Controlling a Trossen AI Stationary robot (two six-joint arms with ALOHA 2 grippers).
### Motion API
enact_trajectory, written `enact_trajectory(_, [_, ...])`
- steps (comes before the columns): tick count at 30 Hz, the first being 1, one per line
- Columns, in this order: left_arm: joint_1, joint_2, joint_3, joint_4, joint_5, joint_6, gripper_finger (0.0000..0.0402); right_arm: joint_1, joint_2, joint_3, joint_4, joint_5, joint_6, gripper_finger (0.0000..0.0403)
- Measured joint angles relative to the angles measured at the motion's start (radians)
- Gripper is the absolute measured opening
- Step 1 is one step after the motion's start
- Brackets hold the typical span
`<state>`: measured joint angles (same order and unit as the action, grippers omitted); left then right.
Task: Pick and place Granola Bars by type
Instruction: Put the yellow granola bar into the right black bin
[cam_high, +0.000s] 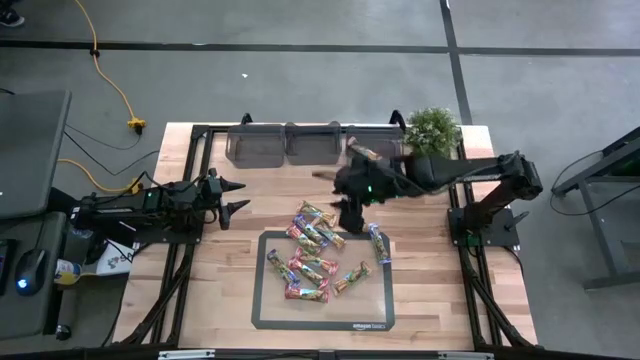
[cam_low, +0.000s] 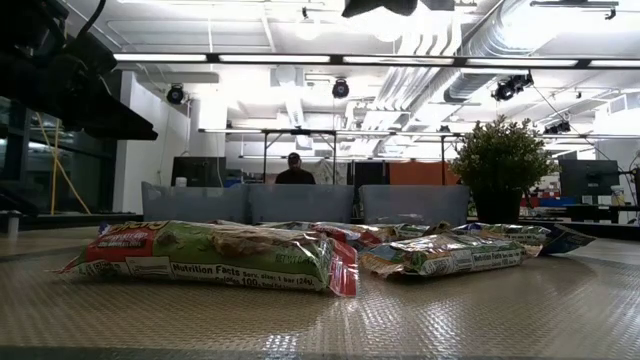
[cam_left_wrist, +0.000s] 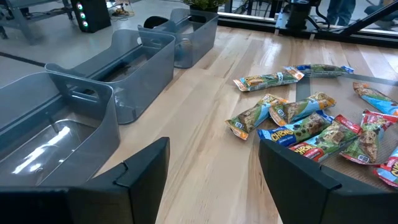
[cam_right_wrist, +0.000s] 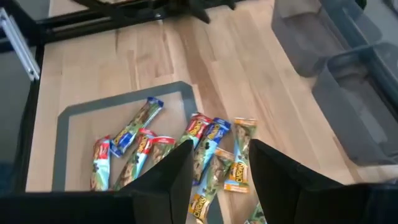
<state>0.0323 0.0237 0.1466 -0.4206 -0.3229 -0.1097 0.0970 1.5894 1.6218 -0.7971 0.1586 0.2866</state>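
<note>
so the right gripper (cam_high: 352, 207) hangs high above the pile's 12 o'clock edge, fingers partly apart, nothing between them; the Granola Bars (cam_high: 318, 255) lie heaped on the grey-bordered mat (cam_high: 262, 300) mid-table; left gripper (cam_high: 238, 196) waits at 9 o'clock, fingers wide apart; grey bins (cam_high: 288, 144) line the 12 o'clock edge
</note>
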Motion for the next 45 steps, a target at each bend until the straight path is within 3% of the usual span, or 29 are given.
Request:
enact_trajectory(9, [0.0,0.0,0.0,0.0,0.0,0.0,0.0243,0.162,0.085,0.0,-0.073,0.056,-0.022,0.014])
enact_trajectory(17, [0.0,0.0,0.0,0.0,0.0,0.0,0.0243,0.236,0.217,0.0,-0.221,0.001,-0.019,0.014])
enact_trajectory(28, [0.0,0.0,0.0,0.0,0.0,0.0,0.0243,0.321,0.359,0.0,-0.225,-0.065,-0.155,0.014])
enact_trajectory(39, [0.0,0.0,0.0,0.0,0.0,0.0,0.0243,0.328,0.446,0.0,-0.158,-0.195,-0.183,0.0142])
enact_trajectory(45, [0.0,0.0,0.0,0.0,0.0,0.0,0.0243,0.322,0.46,0.0,-0.121,-0.211,-0.167,0.0184])
